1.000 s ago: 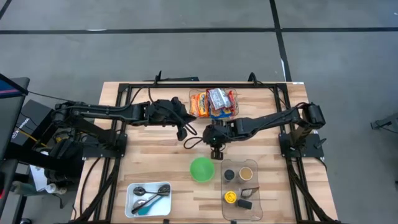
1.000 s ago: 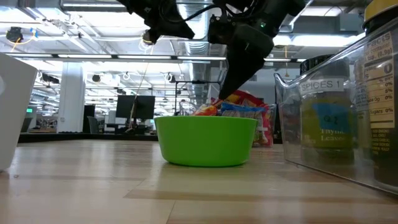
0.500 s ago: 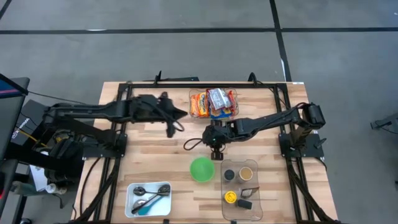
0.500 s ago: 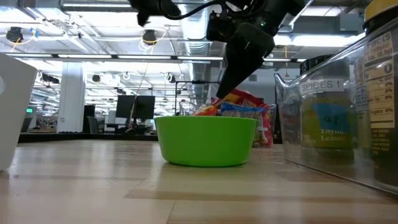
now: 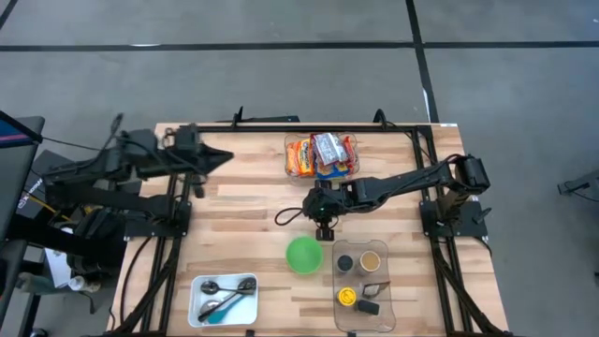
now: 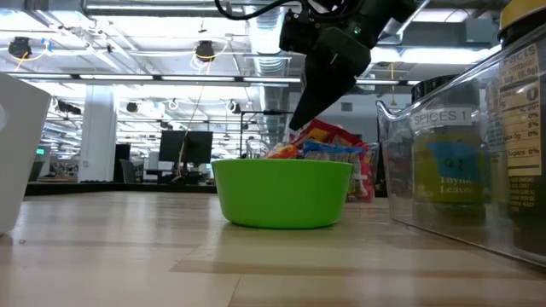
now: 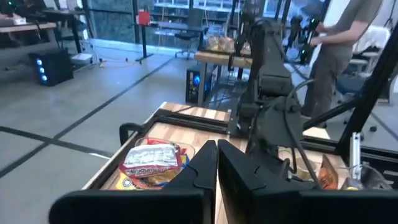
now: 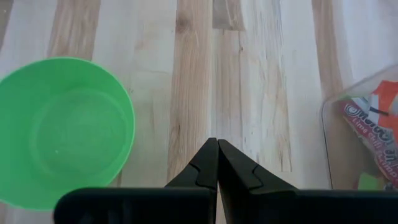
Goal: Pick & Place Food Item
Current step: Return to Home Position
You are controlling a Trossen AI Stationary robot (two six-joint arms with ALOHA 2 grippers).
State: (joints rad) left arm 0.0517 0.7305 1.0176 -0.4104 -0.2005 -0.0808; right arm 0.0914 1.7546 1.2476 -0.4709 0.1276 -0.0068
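Observation:
Several snack packets (image 5: 321,154) lie in a clear container at the table's far middle; they also show in the left wrist view (image 7: 152,163) and the low view (image 6: 328,145). A green bowl (image 5: 303,255) stands empty on the table nearer the front (image 8: 62,130). My right gripper (image 5: 323,225) (image 8: 217,149) is shut and empty above the table between container and bowl. My left gripper (image 5: 217,156) is shut and empty, raised at the far left (image 7: 216,152).
A clear bin (image 5: 363,276) with spice jars (image 6: 461,170) stands at the front right, close beside the bowl. A white tray (image 5: 223,298) with spoons stands at the front left. A person (image 7: 339,56) stands in the room beyond the table.
My left gripper has drawn back from the table's middle toward its left edge, staying shut and empty. My right gripper stays about where it was, between the snack container and the bowl.

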